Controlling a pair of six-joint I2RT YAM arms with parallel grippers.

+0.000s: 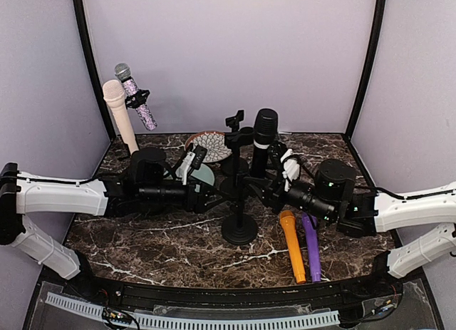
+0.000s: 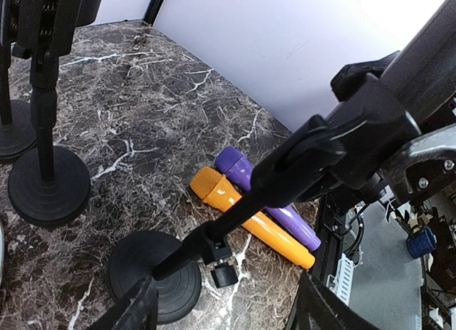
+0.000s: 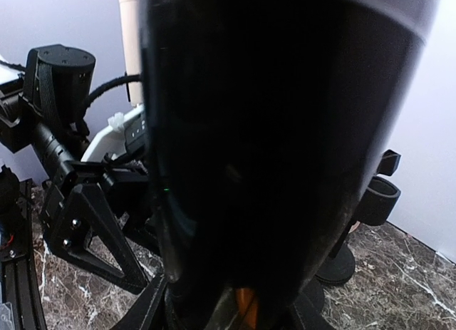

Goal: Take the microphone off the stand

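Note:
A black microphone [image 1: 265, 128] stands upright beside the top of the centre black stand [image 1: 239, 229], and it is not yet in the stand's clip. My right gripper [image 1: 266, 182] is shut on its body. In the right wrist view the microphone [image 3: 271, 130] fills the frame between my fingers [image 3: 148, 303]. My left gripper [image 1: 214, 195] is open around the stand's pole, low down. In the left wrist view the pole [image 2: 235, 219] runs between my spread fingers [image 2: 139, 308], with the round base [image 2: 153, 273] below and the microphone body [image 2: 420, 52] above.
An orange microphone [image 1: 292, 244] and a purple one [image 1: 311, 246] lie on the marble table at front right. A cream microphone [image 1: 117, 115] and a glitter one [image 1: 137, 96] stand at back left. A patterned dish [image 1: 211, 143] and other stand bases [image 2: 46, 184] are behind.

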